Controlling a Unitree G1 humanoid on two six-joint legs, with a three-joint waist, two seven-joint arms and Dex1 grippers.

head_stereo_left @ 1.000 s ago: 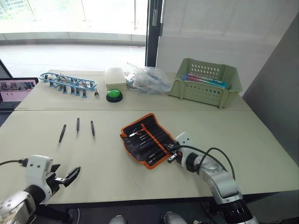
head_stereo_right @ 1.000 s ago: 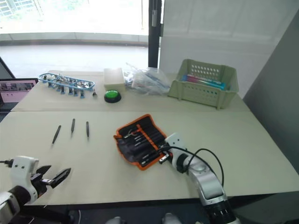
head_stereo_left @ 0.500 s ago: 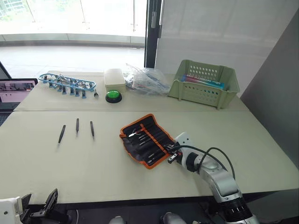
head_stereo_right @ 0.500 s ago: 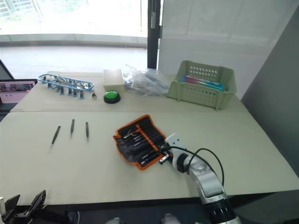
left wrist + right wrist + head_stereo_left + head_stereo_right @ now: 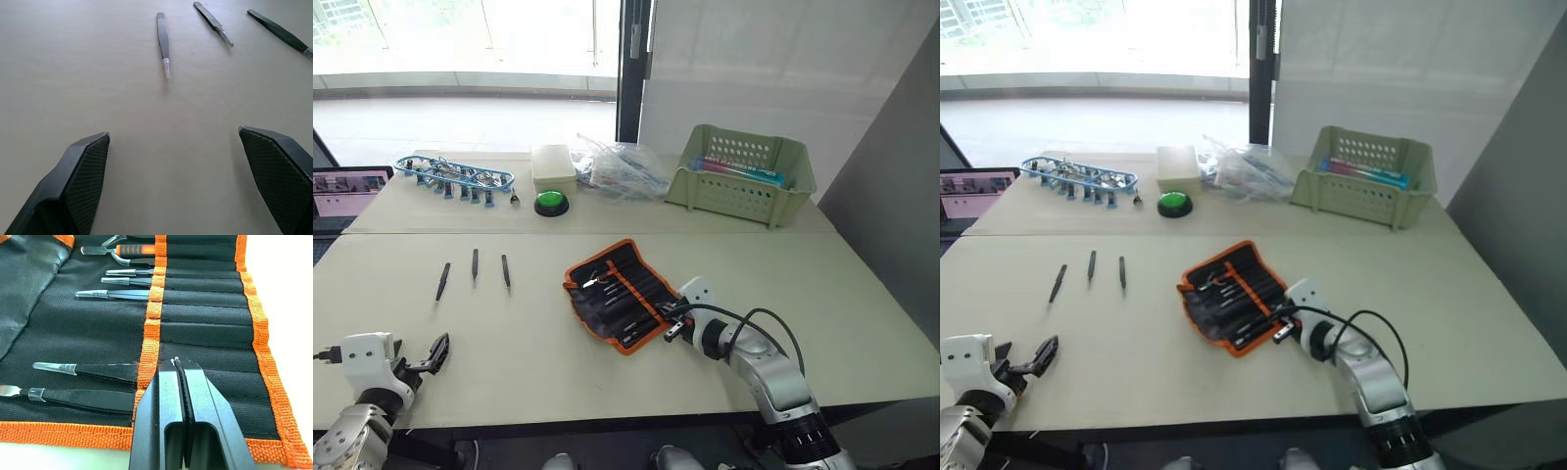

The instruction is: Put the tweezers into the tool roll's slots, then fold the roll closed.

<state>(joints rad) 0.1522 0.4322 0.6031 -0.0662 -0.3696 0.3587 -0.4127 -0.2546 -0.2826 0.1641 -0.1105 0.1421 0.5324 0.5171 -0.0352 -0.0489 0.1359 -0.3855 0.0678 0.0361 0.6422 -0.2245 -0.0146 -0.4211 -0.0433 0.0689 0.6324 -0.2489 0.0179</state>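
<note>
The left tool (image 5: 173,183) is wide open near three tweezers (image 5: 475,264) on the table (image 5: 538,343). The right tool (image 5: 178,377) is pinched tight, empty, over the tool roll (image 5: 617,294).

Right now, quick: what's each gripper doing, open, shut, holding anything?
Left gripper: open, empty, above the table short of three tweezers.
Right gripper: shut, holding nothing visible, fingers over the roll.

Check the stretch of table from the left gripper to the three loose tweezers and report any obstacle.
Nothing visible blocks it. The left gripper, jaws open, faces bare table, and the three tweezers lie ahead with no object between. From them to the tool roll the tabletop is also bare.
</note>
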